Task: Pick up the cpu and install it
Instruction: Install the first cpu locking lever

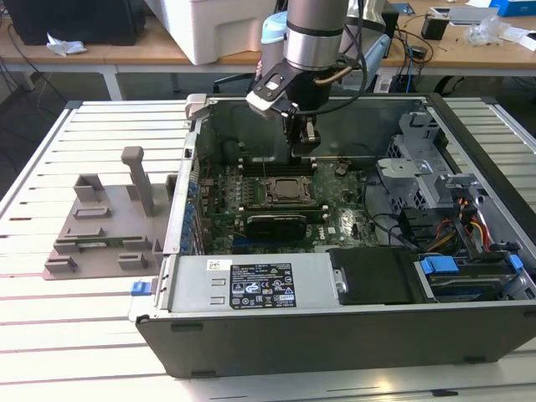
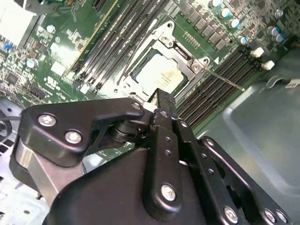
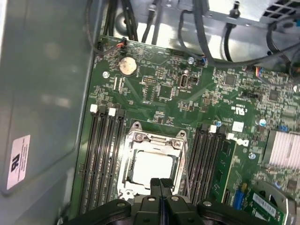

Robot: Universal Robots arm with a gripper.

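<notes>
The cpu (image 3: 151,165) is a pale silver square lying flat inside the metal-framed socket (image 3: 136,138) on the green motherboard; the second wrist view shows the cpu (image 2: 157,75) there too. In the exterior view the socket (image 1: 289,191) sits mid-board inside the open computer case (image 1: 335,335). My gripper (image 1: 303,151) hangs a little above the socket's far side. Both wrist views show its black fingertips (image 3: 160,183) pressed together, shut with nothing between them, just off one edge of the cpu. In the second wrist view the gripper (image 2: 162,97) covers part of the socket frame.
Black memory slots (image 3: 101,154) flank the socket on both sides. A heat sink (image 3: 283,147), a coin battery (image 3: 127,65) and cables (image 3: 201,33) lie around it. The case wall (image 3: 42,93) stands close by. A power supply (image 1: 251,285) and drive cage (image 1: 419,167) show inside the case, and a grey fixture (image 1: 100,226) outside.
</notes>
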